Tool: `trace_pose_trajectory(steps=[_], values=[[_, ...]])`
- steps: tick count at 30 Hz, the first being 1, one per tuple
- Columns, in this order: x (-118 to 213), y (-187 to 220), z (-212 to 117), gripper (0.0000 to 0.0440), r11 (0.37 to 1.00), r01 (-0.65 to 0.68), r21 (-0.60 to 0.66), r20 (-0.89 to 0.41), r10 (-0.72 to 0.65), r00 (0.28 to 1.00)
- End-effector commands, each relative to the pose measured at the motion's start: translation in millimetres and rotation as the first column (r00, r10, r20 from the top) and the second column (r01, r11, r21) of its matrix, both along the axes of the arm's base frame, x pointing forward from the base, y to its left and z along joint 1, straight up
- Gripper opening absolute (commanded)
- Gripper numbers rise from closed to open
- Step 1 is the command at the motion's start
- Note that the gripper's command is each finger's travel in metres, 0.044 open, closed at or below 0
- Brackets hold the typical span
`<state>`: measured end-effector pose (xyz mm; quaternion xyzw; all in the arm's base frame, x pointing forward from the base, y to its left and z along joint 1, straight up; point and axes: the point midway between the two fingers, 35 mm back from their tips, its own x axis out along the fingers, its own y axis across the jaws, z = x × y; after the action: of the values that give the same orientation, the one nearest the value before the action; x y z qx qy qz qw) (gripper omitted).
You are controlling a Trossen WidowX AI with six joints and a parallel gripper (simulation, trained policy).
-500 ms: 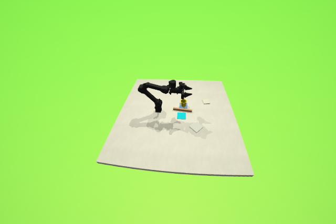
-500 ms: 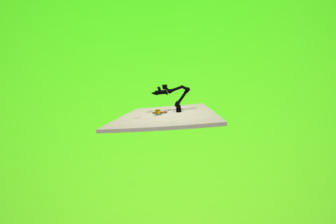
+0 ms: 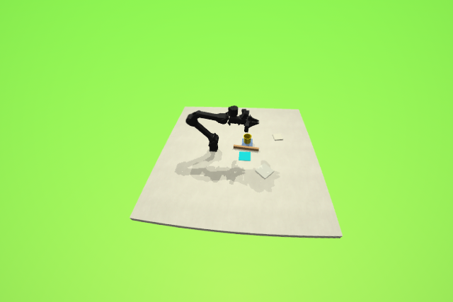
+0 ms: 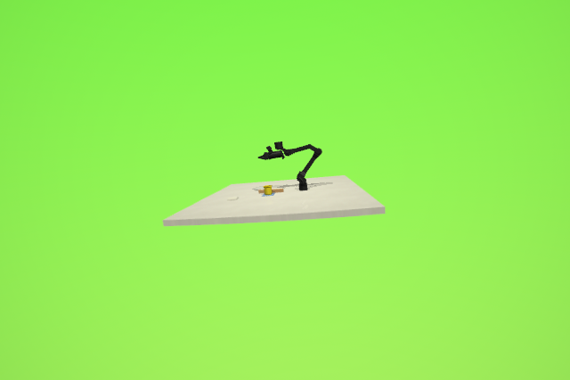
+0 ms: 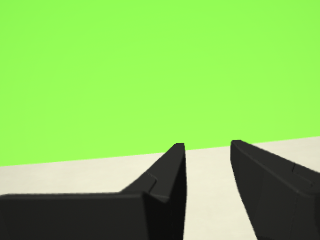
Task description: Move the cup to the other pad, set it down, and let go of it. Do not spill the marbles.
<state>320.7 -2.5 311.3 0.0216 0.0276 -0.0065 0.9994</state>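
Note:
A yellow cup (image 3: 247, 138) (image 4: 267, 190) stands upright on the blue pad (image 3: 243, 143). The cyan pad (image 3: 244, 155) lies bare on the near side of the wooden bar in the top view. My gripper (image 3: 257, 122) (image 4: 258, 157) (image 5: 207, 151) is in the air, well above the table and the cup. Its fingers are partly open, with a narrow gap and nothing between them. The cup is out of the wrist view. The marbles cannot be made out in any view.
A wooden bar (image 3: 245, 148) (image 4: 278, 190) lies between the two pads. A small pale tile (image 3: 277, 137) (image 4: 232, 198) lies beyond the cup, away from the arm's base. A pale grey tile (image 3: 265, 172) lies nearer the top camera.

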Motion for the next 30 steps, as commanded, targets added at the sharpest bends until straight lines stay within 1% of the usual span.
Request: trace_pose_trajectory(steps=[1,8,19,30], values=[[1.6,3.0,1.5,0.009,1.0,-0.005,0.025,-0.023,0.005,1.0],[4.8,11.7,3.9,0.0118,0.995,-0.022,0.094,-0.083,0.03,0.996],[10.9,25.9,5.2,0.0124,0.977,-0.025,0.212,-0.193,0.067,0.979],[15.5,40.7,4.5,0.0136,0.943,0.01,0.333,-0.312,0.1,0.945]])
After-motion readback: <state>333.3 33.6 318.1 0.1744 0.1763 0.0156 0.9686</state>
